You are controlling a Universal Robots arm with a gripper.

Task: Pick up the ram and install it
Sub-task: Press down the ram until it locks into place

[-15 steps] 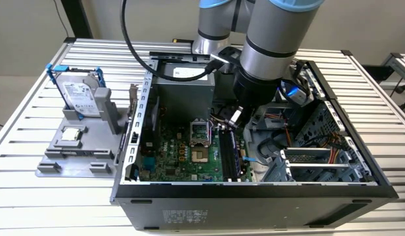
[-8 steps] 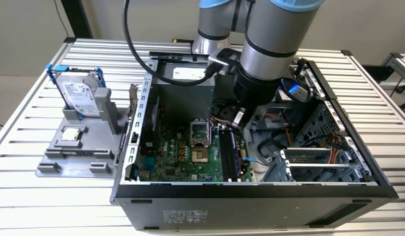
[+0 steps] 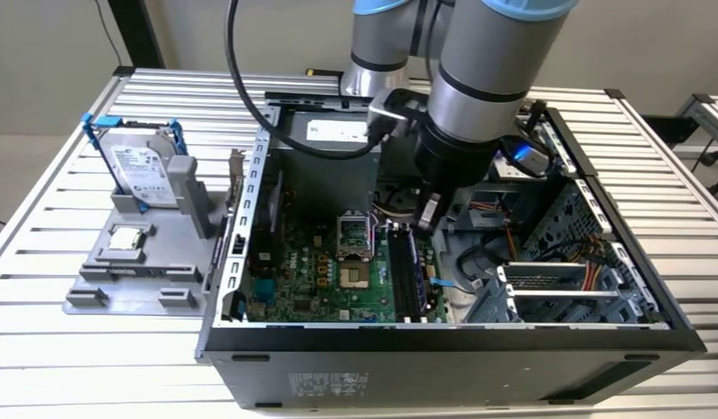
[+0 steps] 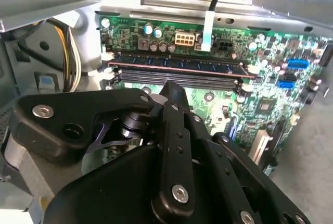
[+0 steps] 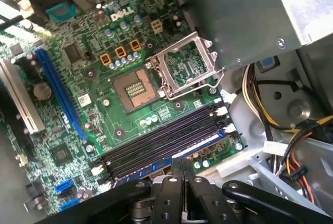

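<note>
Hidden: in the exterior view the fingertips are hard to separate from the dark parts behind them. In both wrist views the gripper's own black body cuts off the near part of the board.

Arm: reaches straight down into the open computer case (image 3: 452, 336), gripper (image 5: 177, 162) pointing at the motherboard (image 3: 300, 279), just above the slot row. Fingers are pressed together, with nothing seen between them (only a thin seam where they meet, first wrist view).

Ram (image 4: 177, 66): lies along one of the memory slots, level and parallel to its neighbours, ahead of the fingertips in the second wrist view; whether they touch it I cannot tell.

Containers: the case holds the motherboard, the processor socket (image 5: 134, 86) with its metal frame tipped up, and bundled cables (image 5: 260, 99). On the exterior view's left, a grey fixture (image 3: 114, 288) holds the hard drive (image 3: 143, 170) upright and a square processor chip (image 3: 128, 237) lying flat.
</note>
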